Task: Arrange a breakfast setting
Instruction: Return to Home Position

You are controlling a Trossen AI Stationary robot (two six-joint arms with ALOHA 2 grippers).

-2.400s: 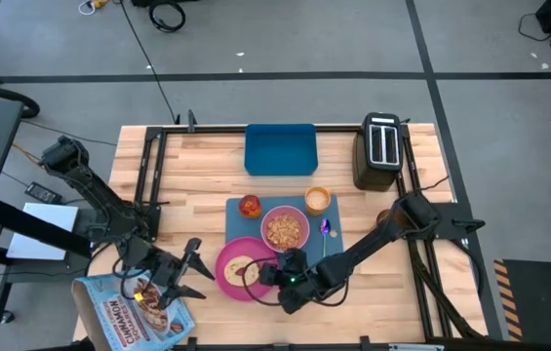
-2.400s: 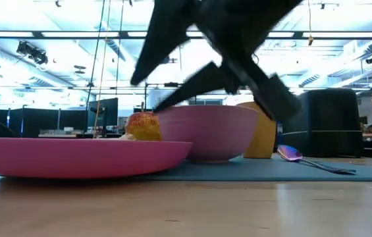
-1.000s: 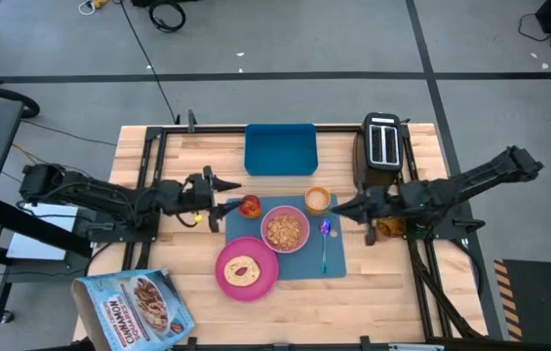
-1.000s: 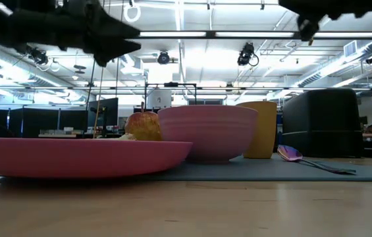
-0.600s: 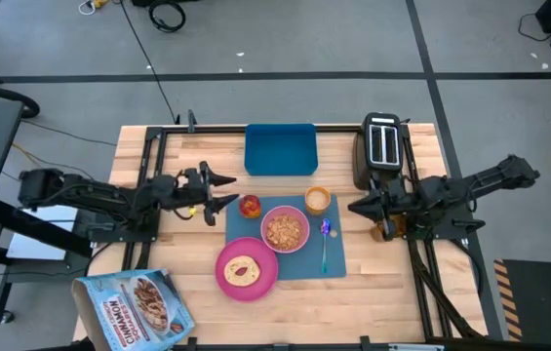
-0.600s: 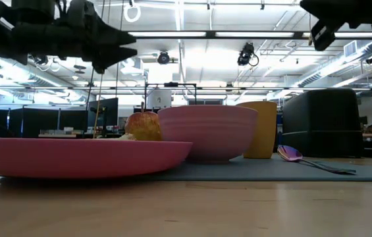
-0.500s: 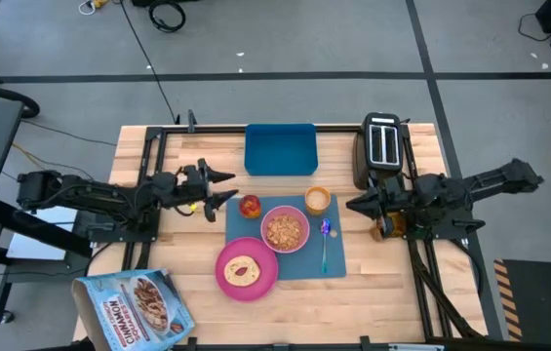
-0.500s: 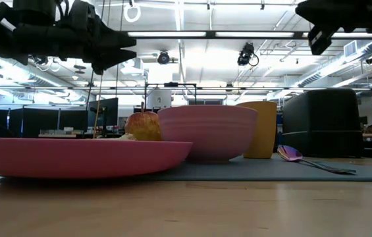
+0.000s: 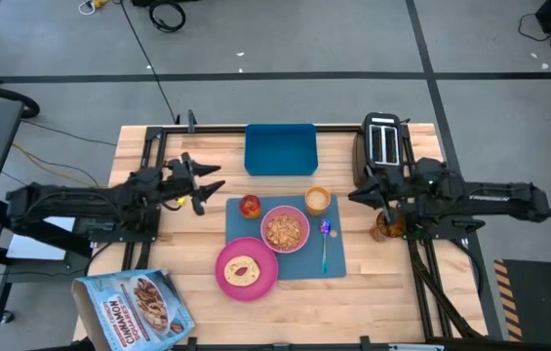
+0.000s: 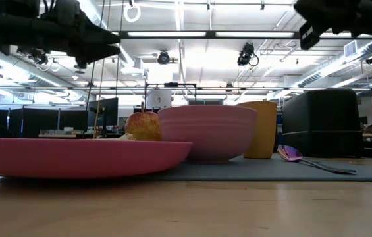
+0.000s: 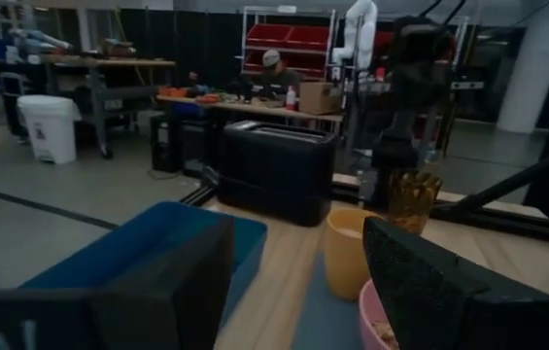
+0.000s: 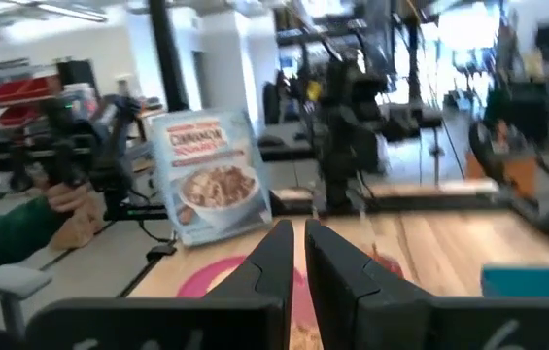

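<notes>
The slate-blue mat (image 9: 338, 261) lies at the table's middle. On it are the pink bowl (image 9: 285, 229) with cereal, the orange cup (image 9: 317, 200), the red apple (image 9: 250, 206) and the teal-handled spoon (image 9: 325, 246). The pink plate (image 9: 260, 283) overlaps the mat's near left corner and carries the toast slice (image 9: 242, 267). My left gripper (image 9: 215, 185) is open and empty, in the air left of the apple. My right gripper (image 9: 355, 198) is shut and empty, in the air right of the cup. In the low view both grippers hang high above the dishes, the left (image 10: 110, 39) and the right (image 10: 304, 29).
A black toaster (image 9: 380, 148) stands at the far right and a brighter blue tray (image 9: 280, 148) at the far middle. A cereal box (image 9: 134, 307) lies at the near left corner. An amber object (image 9: 388, 226) stands by the right frame. A person's hand shows beyond the table in the right wrist view.
My left gripper has moved toward the table's far edge, away from the cereal box, and stays open. My right gripper has drawn back toward the table's right edge, away from the cup. The dishes have not moved.
</notes>
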